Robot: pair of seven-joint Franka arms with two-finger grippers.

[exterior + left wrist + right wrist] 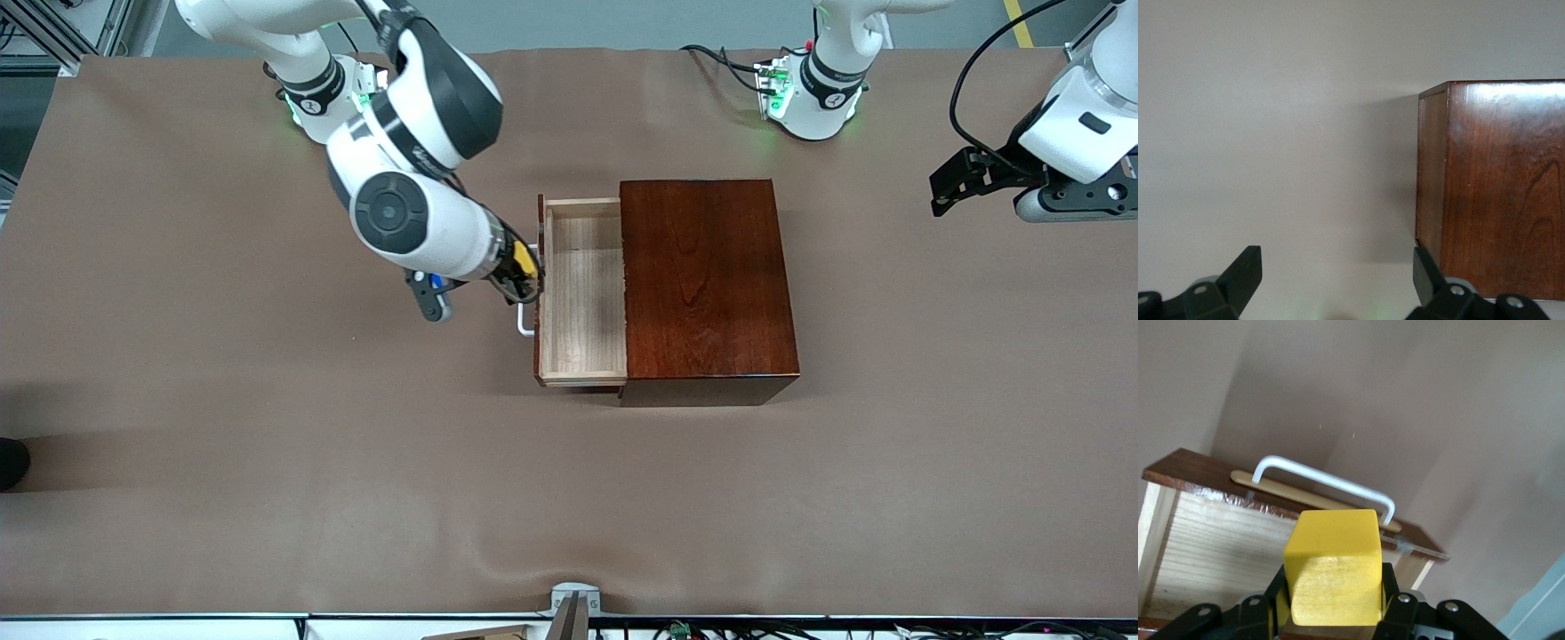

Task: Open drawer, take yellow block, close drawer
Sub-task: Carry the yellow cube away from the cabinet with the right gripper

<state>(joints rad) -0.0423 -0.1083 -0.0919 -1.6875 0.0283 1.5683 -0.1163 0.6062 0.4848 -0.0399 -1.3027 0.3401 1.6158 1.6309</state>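
The dark reddish-brown wooden box point(707, 284) stands mid-table with its pale-wood drawer point(582, 298) pulled out toward the right arm's end; the tray looks empty. Its white bar handle point(524, 320) is on the drawer front and shows in the right wrist view point(1325, 480). My right gripper point(524, 267) is shut on the yellow block point(523, 259) and holds it up over the drawer's front edge and handle; the block point(1333, 567) fills the space between the fingers. My left gripper point(956, 187) is open and empty, up in the air by the left arm's end of the table, with the box's corner point(1491, 187) in its view.
Brown cloth point(267, 427) covers the table. A dark object point(12, 462) sits at the table edge at the right arm's end. A grey mount point(573, 604) stands at the table's edge nearest the front camera.
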